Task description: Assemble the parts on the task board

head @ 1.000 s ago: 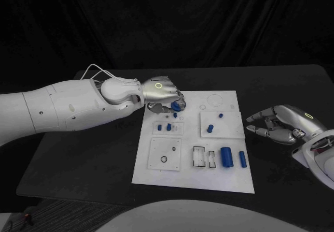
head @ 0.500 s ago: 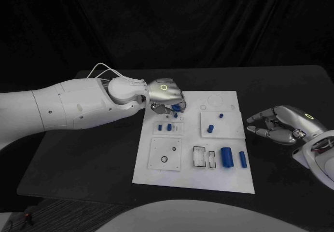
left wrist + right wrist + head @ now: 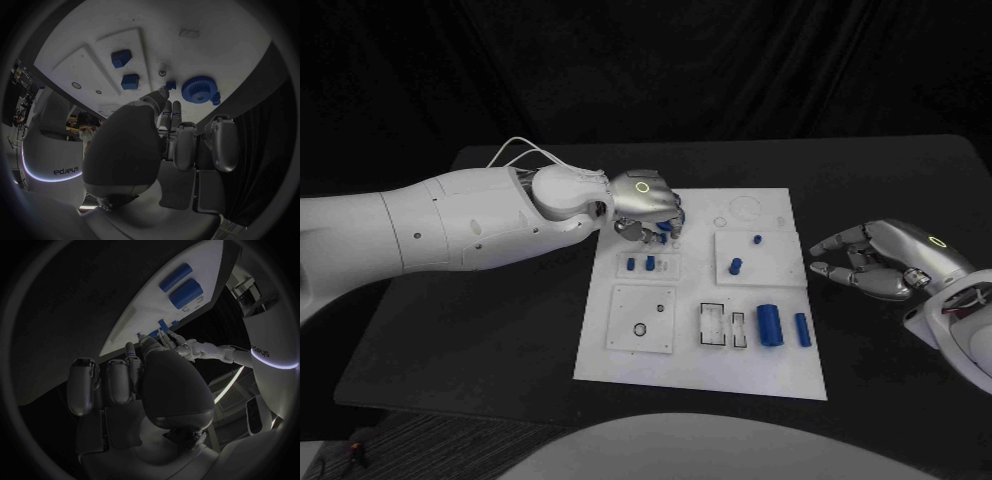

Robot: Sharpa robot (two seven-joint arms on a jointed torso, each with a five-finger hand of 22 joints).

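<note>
- My left arm (image 3: pixel 459 225) comes in from the side & reaches across, wrist bent so the left hand (image 3: pixel 646 205) points down
- Left fingers (image 3: pixel 164 95) curled downward close together, one fingertip stretched out ahead of the rest. Can't tell if I'm actually pinching anything tbh
- Right hand (image 3: pixel 884 260) is held up above the table, off to my right side, palm turned inward
- Right fingers (image 3: pixel 94 382) half curled, spread apart, nothing in them

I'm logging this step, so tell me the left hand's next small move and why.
Probably a slight lowering and nudge of the fingertips: the left hand hovers over the far left corner of the task board, one fingertip close to the blue gear, which it seems not yet to grip.
</note>
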